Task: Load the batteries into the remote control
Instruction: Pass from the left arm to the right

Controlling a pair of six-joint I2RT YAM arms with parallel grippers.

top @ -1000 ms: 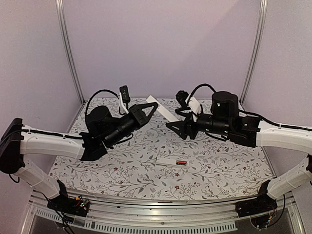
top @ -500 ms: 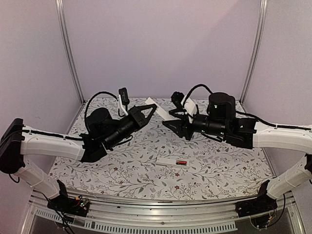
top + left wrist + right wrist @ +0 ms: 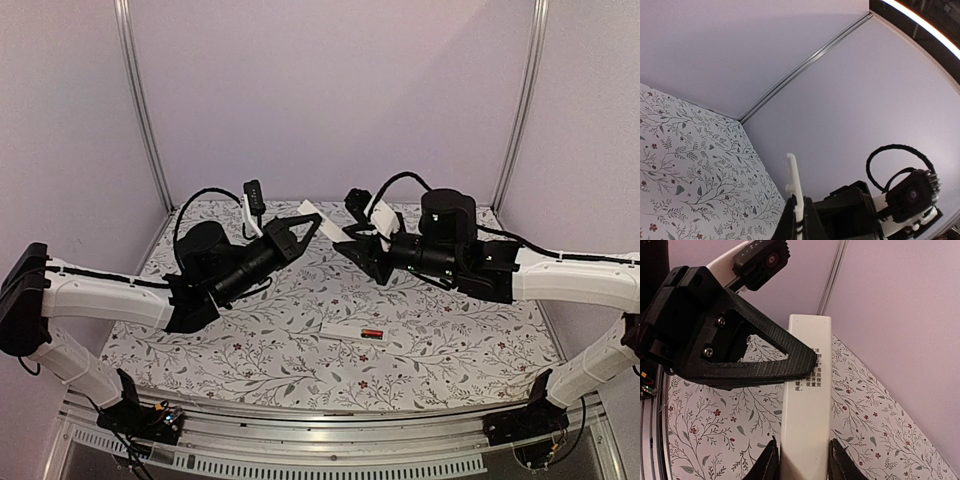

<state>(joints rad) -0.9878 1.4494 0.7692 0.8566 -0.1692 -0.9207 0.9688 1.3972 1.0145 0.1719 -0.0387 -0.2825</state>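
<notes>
A thin flat white cover strip (image 3: 328, 226) is held in the air over the back middle of the table. My left gripper (image 3: 312, 222) is shut on its upper end, pinching its flat faces; in the left wrist view the strip (image 3: 794, 185) stands edge-on between the fingers of the gripper (image 3: 799, 220). My right gripper (image 3: 348, 243) is closing across the width of its lower part (image 3: 807, 390), which shows printed text. The white remote control (image 3: 345, 330) lies on the table in front. A red battery (image 3: 373, 333) sits at its right end. No other battery shows.
The table has a floral cloth (image 3: 250, 350). Purple walls and metal posts (image 3: 140, 110) close in the back and sides. The left gripper's black finger (image 3: 740, 365) crosses in front of the strip in the right wrist view.
My right gripper has moved left and slightly up along the strip toward the left gripper. The left arm, the remote and the battery have not moved.
</notes>
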